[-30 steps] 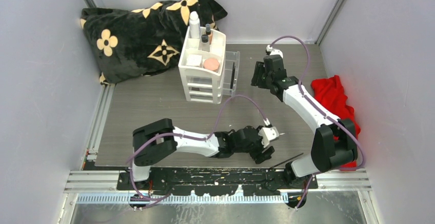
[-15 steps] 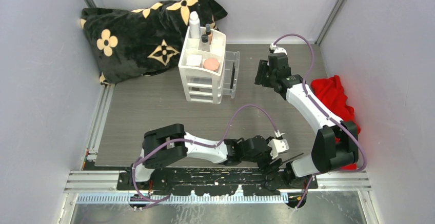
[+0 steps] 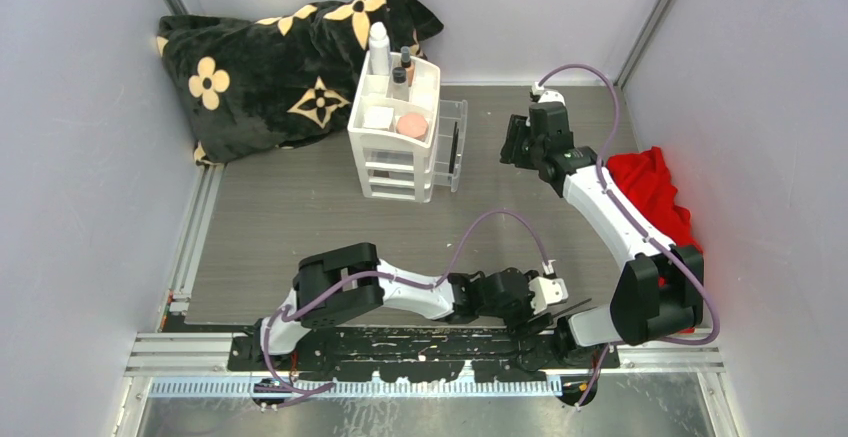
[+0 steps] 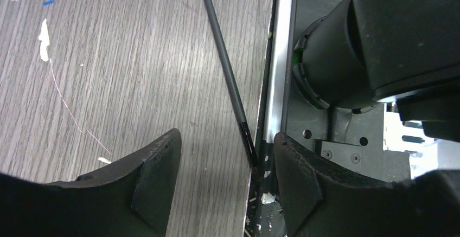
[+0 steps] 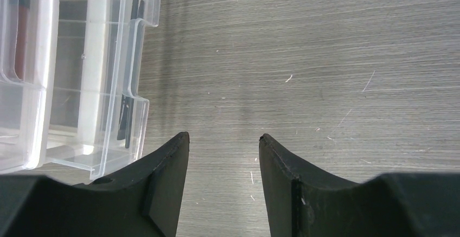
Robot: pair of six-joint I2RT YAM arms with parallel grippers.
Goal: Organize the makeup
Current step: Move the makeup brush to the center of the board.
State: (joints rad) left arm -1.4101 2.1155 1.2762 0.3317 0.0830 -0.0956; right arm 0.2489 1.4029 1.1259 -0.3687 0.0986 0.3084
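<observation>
A thin black pencil (image 4: 226, 69) lies along the table's near right edge; it also shows in the top view (image 3: 565, 310). My left gripper (image 4: 227, 142) (image 3: 548, 307) is open, its jaws either side of the pencil's near tip, not closed on it. My right gripper (image 5: 223, 138) (image 3: 510, 145) is open and empty over bare table, right of the pulled-out clear drawer (image 5: 108, 69) (image 3: 451, 143) holding black pencils (image 5: 130, 79). On the white drawer unit (image 3: 397, 162) stand a white bottle (image 3: 379, 49), a dark-capped bottle (image 3: 400, 78), a white square box (image 3: 378, 117) and a pink compact (image 3: 411, 125).
A black blanket with tan flowers (image 3: 280, 67) lies at the back left. A red cloth (image 3: 652, 192) lies by the right wall. The right arm's base (image 4: 374, 47) and the metal rail (image 4: 282, 58) sit just right of the pencil.
My left gripper has moved right and toward the near edge, ending over the black pencil. My right gripper has drawn slightly back and right, away from the open drawer.
</observation>
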